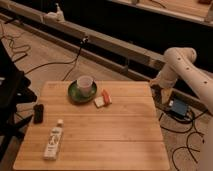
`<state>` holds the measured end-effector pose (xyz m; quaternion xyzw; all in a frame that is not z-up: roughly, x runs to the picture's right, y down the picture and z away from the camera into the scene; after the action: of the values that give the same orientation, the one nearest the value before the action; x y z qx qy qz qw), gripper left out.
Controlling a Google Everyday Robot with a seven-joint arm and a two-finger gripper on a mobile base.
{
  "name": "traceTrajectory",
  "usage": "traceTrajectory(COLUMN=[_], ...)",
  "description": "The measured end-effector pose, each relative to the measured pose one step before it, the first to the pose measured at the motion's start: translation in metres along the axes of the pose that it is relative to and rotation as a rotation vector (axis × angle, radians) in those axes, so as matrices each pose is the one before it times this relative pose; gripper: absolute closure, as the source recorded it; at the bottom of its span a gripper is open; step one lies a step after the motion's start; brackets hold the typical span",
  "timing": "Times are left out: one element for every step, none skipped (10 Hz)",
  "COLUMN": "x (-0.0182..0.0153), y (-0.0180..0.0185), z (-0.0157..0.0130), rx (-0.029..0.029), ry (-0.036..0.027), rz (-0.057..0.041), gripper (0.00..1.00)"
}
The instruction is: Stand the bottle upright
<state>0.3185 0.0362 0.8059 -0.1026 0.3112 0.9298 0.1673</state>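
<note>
The bottle [54, 140] lies on its side near the front left corner of the wooden table [120, 135]. It is slim and pale, with its white cap pointing toward the back. My gripper [156, 90] hangs at the end of the white arm, just beyond the table's right back corner. It is open and holds nothing. It is far from the bottle, which lies across the table to its left.
A white cup [85, 85] stands on a green plate [74, 95] at the back of the table, beside a small orange-and-white object [103, 99]. A flat black object [38, 113] lies by the left edge. Cables and a blue box [178, 108] lie on the floor at right.
</note>
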Motion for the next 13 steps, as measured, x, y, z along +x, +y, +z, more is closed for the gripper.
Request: traceTrajectory(x=[0.00043, 0.0079, 0.01996, 0.02439, 0.02117, 0.02974, 0.02956, 0.03483, 0.03344, 0.03852, 0.02982, 0.01627, 0.01266], y=[-0.0001, 0.00254, 0.00887, 0.01268, 0.01137, 0.01563, 0.01663, 0.02045, 0.0205, 0.02238, 0.01629, 0.00852, 0.00739], z=[0.00047, -0.00039, 0.00014, 0.00084, -0.00036, -0.00216, -0.00194, 0.00083, 0.00392, 0.00932, 0.00822, 0.00502, 0.004], rx=[0.0041, 0.00483, -0.00019, -0.00242, -0.00707, -0.01625, -0.02128, -0.01787, -0.009, 0.00185, 0.00554, 0.00526, 0.00271], ry=[-0.0042, 0.00091, 0.02209, 0.02823, 0.02636, 0.03394, 0.02987, 0.03094, 0.0251, 0.02693, 0.01981, 0.0112, 0.00906], rz=[-0.00509, -0.02834, -0.05243, -0.0589, -0.04983, -0.07526, -0.0786, -0.0966, -0.09247, -0.10638, -0.08629, -0.04787, -0.03697], gripper=[0.25, 0.25, 0.25, 0.25, 0.25, 0.25, 0.25, 0.25, 0.25, 0.25, 0.25, 0.25, 0.25])
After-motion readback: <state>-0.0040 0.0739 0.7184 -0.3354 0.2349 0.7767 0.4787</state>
